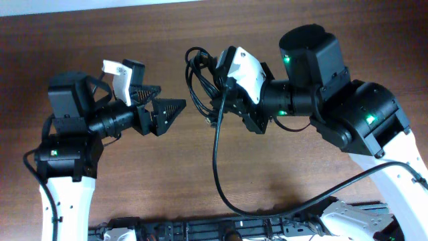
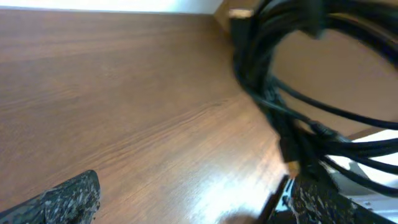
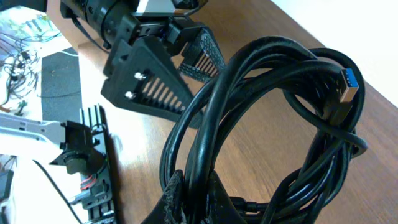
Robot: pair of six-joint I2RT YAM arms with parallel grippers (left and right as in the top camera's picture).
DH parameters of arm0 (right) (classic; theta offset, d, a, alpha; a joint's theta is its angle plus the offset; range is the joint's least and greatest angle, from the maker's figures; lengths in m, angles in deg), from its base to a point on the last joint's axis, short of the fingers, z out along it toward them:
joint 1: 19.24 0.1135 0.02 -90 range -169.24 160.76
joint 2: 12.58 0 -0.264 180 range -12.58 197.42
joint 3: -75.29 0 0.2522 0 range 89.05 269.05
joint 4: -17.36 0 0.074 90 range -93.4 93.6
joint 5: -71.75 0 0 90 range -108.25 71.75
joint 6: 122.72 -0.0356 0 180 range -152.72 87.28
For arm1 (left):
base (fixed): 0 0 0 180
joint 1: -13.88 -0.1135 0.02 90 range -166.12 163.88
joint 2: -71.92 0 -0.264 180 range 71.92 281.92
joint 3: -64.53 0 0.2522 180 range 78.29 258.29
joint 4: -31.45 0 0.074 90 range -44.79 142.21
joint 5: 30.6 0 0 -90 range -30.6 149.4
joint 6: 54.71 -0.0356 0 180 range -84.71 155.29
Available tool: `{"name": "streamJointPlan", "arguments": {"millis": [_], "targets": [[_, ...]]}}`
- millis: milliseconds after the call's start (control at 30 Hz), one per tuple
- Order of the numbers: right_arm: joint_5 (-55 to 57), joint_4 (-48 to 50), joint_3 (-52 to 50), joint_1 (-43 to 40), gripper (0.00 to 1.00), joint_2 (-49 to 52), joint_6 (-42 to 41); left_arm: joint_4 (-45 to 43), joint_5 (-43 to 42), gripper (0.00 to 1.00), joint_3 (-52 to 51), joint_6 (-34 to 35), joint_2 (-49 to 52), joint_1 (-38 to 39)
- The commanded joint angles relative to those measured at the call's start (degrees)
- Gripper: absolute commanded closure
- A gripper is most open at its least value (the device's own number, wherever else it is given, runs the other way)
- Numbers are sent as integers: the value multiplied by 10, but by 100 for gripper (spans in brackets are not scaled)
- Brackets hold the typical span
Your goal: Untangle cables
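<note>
The right gripper is clamped tight on the coiled bundle of black cables, whose loops fan out from its fingertips over the wooden table toward the left gripper, spread wide, near but apart.

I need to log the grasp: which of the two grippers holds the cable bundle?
The right gripper: its fingers are shut on the coiled black cables. The left gripper is wide open and empty, facing them.
</note>
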Motion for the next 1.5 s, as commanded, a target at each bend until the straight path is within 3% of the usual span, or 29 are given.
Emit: {"name": "streamJointPlan", "arguments": {"millis": [0,100,300,467,633,867,1000,1100,1133,1400,1467], "targets": [[5,14,12,-1,96,-2,1,-31,-67,1,9,9,0,1],[73,16,12,-1,96,5,-28,-52,-83,0,10,19,0,1],[74,33,12,-1,96,10,-43,-101,-122,7,9,43,0,1],[71,42,12,-1,96,13,-70,-153,-123,28,10,101,0,3],[34,38,12,-1,96,32,-72,-223,-126,28,10,159,0,3],[3,56,12,-1,96,38,-72,-228,-139,33,9,161,0,3],[-36,81,12,0,96,38,-75,-228,-139,31,9,161,0,3],[-48,83,12,0,96,38,-85,-229,-139,40,9,161,0,3],[-54,83,12,0,96,38,-85,-229,-139,51,9,161,0,3],[-77,87,12,0,96,39,-85,-229,-139,62,9,161,0,3],[-77,87,12,0,96,39,-87,-229,-139,69,9,161,0,3]]}}
